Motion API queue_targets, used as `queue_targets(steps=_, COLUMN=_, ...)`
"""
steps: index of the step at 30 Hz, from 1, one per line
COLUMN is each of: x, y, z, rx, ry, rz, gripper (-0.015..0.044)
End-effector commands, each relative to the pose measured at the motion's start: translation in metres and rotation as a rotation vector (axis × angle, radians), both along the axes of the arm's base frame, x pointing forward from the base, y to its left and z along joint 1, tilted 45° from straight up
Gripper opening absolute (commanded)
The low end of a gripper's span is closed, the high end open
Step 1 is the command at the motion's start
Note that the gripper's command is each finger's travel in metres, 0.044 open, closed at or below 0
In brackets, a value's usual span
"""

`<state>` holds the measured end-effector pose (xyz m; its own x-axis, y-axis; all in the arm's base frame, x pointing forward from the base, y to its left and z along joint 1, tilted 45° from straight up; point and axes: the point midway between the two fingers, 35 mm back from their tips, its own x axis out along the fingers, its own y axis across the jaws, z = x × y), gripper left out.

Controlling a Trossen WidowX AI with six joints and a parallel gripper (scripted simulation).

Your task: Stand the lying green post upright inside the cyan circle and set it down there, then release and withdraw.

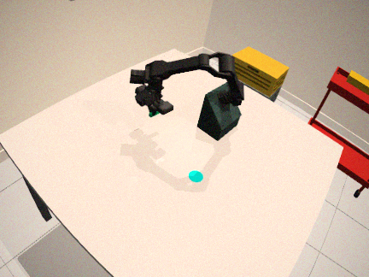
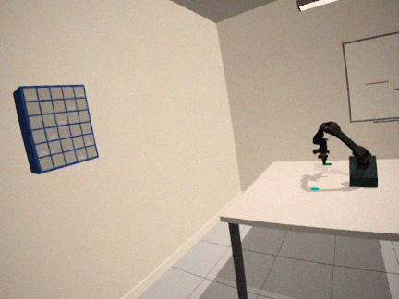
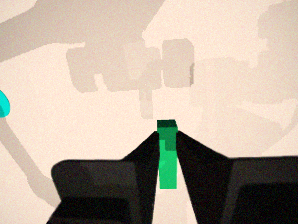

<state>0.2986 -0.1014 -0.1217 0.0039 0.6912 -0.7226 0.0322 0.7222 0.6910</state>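
Observation:
The green post [image 1: 149,114] [image 2: 328,164] [image 3: 168,172] is held roughly level, a little above the table. My gripper [image 1: 155,112] [image 2: 324,163] [image 3: 166,135] is shut on it and points down. In the wrist view the post runs between the two fingertips, its dark end face towards the top of the view. The fingers hide part of it in the top view. The flat cyan circle [image 1: 196,176] [image 2: 315,188] lies on the table away from the gripper; in the wrist view a part of the circle [image 3: 3,104] shows at the left edge.
The arm's dark base [image 1: 219,113] [image 2: 363,174] stands on the pale table [image 1: 239,205] [image 2: 277,203]. The arm's shadow falls across the table and close to the circle. A yellow cabinet [image 1: 260,70] and a red cart [image 1: 359,164] stand beyond the table's edge.

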Motion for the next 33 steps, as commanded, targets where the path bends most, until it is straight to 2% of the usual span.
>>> queue_targets(steps=1, x=-0.001, y=-0.01, z=0.01, rx=-0.006, ry=-0.003, rz=0.005, gripper=0.0022)
queue_targets(steps=8, x=-0.001, y=-0.016, z=0.021, rx=-0.006, ry=-0.001, rz=0.004, gripper=0.0022)
queue_targets(steps=33, x=0.032, y=0.026, z=0.077, rx=-0.031, ry=0.051, rz=-0.056, gripper=0.0022)
